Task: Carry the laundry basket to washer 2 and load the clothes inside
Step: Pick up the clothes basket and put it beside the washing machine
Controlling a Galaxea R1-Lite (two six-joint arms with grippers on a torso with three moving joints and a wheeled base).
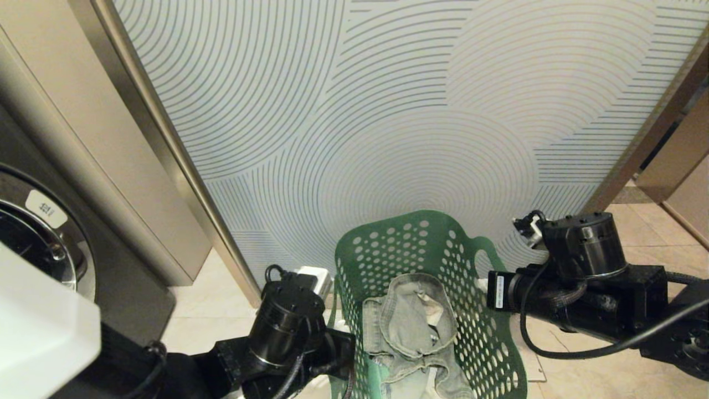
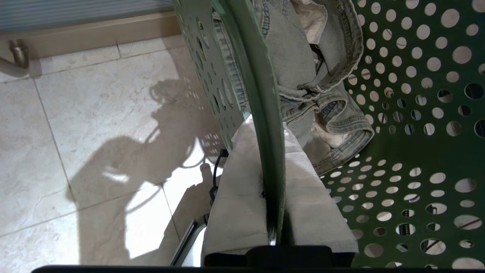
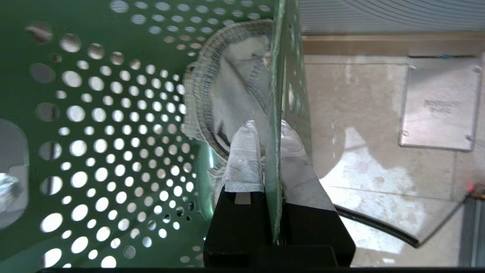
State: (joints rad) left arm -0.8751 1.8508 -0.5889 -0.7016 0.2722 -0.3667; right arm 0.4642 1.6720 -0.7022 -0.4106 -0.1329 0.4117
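Tiled floor (image 2: 75,125) | both claws clamp green basket (image 1: 443,249) rims | patterned wall just ahead

We see the laundry basket (image 1: 421,260) cut off by the head view's lower edge, the jeans (image 1: 412,327) inside it likewise. Left of the basket, the washer (image 1: 39,244) is cropped, its label unreadable.

Patterned glass panel (image 1: 399,111) (curved lines), tiled floor (image 2: 75,132)
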